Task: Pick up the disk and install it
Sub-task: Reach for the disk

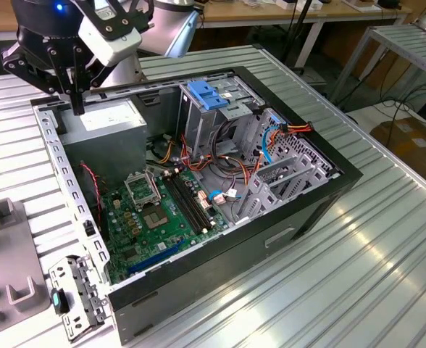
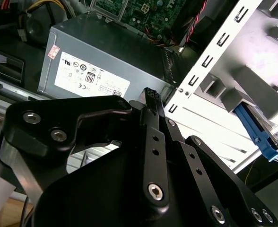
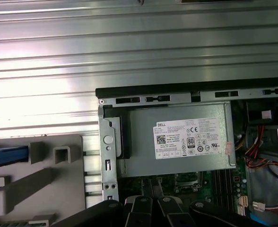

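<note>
Exterior view: end effector (image 1: 76, 107), clenched on nothing, hangs over the power supply (image 1: 110, 119) edge; in the wrist views, outside the case wall (image 1: 51, 141), the disk (image 3: 6, 154) shows a blue rail.

Ribbed metal table (image 1: 365, 275), wooden workbench (image 1: 256, 13) behind.

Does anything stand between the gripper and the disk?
Yes. The case's metal side wall lies between the gripper, above the power supply, and the disk in its grey holder outside.
</note>
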`<state>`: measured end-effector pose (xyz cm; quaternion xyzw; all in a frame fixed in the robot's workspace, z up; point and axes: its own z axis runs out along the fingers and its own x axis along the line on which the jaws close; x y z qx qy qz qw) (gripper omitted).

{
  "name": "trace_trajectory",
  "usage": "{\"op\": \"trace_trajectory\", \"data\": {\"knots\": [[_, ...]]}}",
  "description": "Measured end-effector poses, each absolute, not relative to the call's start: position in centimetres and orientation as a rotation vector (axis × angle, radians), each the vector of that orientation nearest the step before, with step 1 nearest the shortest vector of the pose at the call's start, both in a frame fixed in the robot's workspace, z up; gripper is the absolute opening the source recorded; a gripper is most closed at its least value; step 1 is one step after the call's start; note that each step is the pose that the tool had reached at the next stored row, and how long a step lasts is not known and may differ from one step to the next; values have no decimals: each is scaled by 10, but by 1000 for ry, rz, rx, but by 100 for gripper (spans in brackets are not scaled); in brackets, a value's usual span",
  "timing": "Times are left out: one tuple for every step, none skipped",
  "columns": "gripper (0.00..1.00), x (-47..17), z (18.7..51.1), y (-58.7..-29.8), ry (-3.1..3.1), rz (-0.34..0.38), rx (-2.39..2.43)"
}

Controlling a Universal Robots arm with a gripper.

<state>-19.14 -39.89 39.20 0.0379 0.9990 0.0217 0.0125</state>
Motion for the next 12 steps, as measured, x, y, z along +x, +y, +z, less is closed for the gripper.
{"op": "trace_trajectory", "data": {"knots": [[11, -192, 392, -399, 3114, 68, 118], [11, -193, 392, -399, 3114, 68, 118], [11, -193, 392, -399, 3114, 68, 118], [11, -194, 392, -399, 3114, 68, 118], [11, -194, 392, -399, 3114, 68, 118], [11, -195, 392, -399, 3114, 68, 118], [11, -195, 392, -399, 3114, 68, 118], [11, -195, 392, -399, 3114, 68, 118], [11, -196, 392, -399, 3114, 68, 118], [11, -196, 392, -399, 3114, 68, 118], [11, -196, 392, -399, 3114, 68, 118], [11, -197, 392, -399, 3114, 68, 118]]}}
